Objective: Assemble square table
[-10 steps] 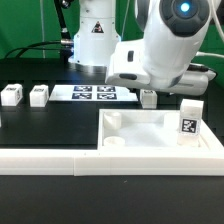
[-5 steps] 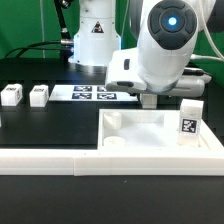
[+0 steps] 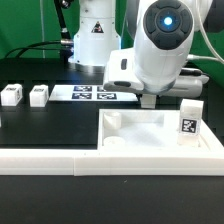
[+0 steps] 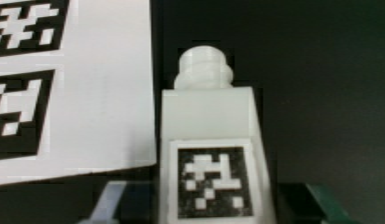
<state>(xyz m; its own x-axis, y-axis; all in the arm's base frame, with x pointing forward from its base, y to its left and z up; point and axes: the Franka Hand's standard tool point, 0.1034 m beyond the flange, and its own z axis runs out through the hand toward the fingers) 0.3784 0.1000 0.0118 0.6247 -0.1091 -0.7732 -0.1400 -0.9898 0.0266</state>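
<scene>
The square tabletop [image 3: 130,150] lies at the front on the exterior view's right, corner sockets up. One tagged leg [image 3: 188,120] stands upright in its right part. Two small white legs [image 3: 11,95] [image 3: 39,95] sit at the far left. My gripper [image 3: 148,98] is lowered at the right end of the marker board [image 3: 92,93] and partly hides a fourth leg there. In the wrist view this leg [image 4: 210,120] lies between my fingers, tag up and peg end pointing away. My gripper [image 4: 215,205] is closed on the leg.
A long white rail [image 3: 40,158] runs along the front at the exterior view's left, up to the tabletop. The marker board [image 4: 64,90] lies close beside the leg. The robot base stands behind the board.
The arm has swung a little to the exterior view's left and lowered. The leg by the marker board, visible a second ago, is now held by my gripper.
</scene>
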